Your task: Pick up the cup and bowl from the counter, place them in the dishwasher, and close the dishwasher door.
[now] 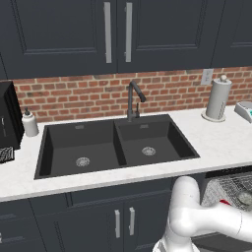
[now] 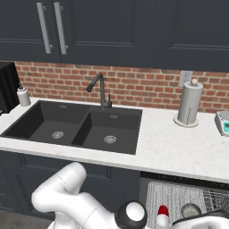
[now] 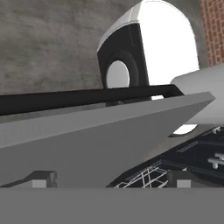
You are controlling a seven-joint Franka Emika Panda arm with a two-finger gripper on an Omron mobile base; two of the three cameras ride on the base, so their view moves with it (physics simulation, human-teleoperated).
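Observation:
The red cup (image 2: 163, 212) (image 1: 224, 202) stands in the dishwasher's pale wire rack (image 2: 174, 197) (image 1: 221, 187), under the counter (image 2: 179, 147) at the right. A grey bowl (image 2: 191, 210) (image 1: 244, 198) lies in the rack beside it. My arm bends down low in front of the dishwasher. In the hand view my gripper (image 3: 111, 181) is open, its two fingertips (image 3: 43, 178) far apart with nothing held. Just ahead of them slants the dishwasher door (image 3: 87, 140), a flat grey panel with a dark edge, and a corner of the rack (image 3: 148, 177) shows past it.
A black double sink (image 1: 118, 145) with a dark faucet (image 1: 133, 101) is set in the counter. A paper-towel roll (image 1: 218, 98) and a scale (image 1: 244, 110) stand at the right, a soap bottle (image 1: 29, 123) at the left. Dark cabinets hang above and sit below.

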